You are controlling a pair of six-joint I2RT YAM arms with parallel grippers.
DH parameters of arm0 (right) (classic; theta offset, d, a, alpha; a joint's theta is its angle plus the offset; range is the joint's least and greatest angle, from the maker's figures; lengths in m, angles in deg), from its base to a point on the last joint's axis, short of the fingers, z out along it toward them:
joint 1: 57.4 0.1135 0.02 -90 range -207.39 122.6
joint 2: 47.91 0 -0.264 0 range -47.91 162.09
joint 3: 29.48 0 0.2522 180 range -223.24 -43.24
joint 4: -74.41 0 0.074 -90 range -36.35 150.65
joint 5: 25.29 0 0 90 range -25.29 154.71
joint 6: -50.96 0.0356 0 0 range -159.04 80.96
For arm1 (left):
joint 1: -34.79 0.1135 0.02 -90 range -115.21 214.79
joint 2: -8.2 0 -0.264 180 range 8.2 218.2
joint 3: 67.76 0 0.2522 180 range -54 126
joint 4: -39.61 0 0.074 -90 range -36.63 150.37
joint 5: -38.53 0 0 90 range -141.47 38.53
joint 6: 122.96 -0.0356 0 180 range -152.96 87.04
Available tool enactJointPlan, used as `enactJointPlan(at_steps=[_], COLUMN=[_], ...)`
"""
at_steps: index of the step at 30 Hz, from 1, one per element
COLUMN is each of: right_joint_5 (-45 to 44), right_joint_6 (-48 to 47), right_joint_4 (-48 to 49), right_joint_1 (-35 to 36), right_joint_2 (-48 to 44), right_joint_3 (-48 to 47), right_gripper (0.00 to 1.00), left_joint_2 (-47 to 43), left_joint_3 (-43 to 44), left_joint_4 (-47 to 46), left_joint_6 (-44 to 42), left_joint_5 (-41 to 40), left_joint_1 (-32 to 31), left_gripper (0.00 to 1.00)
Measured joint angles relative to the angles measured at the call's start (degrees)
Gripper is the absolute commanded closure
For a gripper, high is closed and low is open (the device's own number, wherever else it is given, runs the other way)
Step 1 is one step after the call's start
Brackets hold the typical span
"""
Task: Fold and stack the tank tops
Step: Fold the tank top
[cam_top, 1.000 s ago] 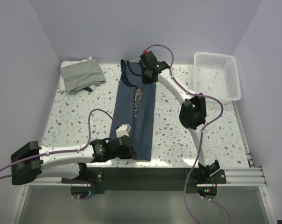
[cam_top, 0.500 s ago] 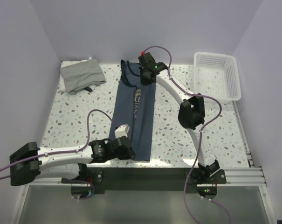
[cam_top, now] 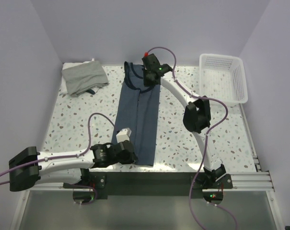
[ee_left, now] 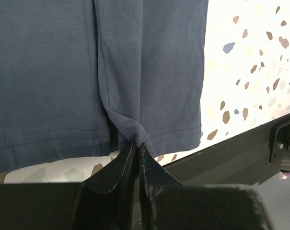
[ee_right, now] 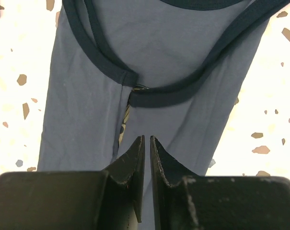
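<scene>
The navy blue cloth tank top [cam_top: 137, 115] lies folded lengthwise between the speckled table's [cam_top: 77, 120] far and near edges, the left gripper [ee_left: 137, 143] pinching its hem, the right gripper [ee_right: 145, 139] nearly closed with its hold unclear, so both should release fully and lift straight up without dragging the fold.

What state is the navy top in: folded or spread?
Folded lengthwise: the navy top lies as a narrow strip, both sides turned in, meeting down its middle.
</scene>
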Motion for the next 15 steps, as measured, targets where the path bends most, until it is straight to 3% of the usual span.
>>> enactJointPlan(at_steps=[4, 8, 11, 15], right_joint_5=[0.20, 0.61, 1.09, 1.38], right_joint_6=[0.07, 0.15, 0.17, 0.07], right_joint_4=[0.15, 0.35, 0.46, 0.39], right_joint_1=[0.15, 0.20, 0.20, 0.20], right_joint_2=[0.00, 0.00, -0.02, -0.09], right_joint_3=[-0.02, -0.02, -0.02, -0.42], right_gripper=[0.79, 0.69, 0.64, 0.54], left_joint_2=[-0.68, -1.03, -1.64, -3.32], left_joint_3=[-0.15, -0.15, -0.15, 0.94], left_joint_4=[0.63, 1.20, 1.68, 4.83], left_joint_6=[0.04, 0.00, 0.15, -0.15], left_joint_5=[-0.24, -0.33, -0.72, -2.08], left_joint_1=[0.00, 0.00, 0.00, 0.00], left_gripper=[0.83, 0.53, 0.42, 0.38])
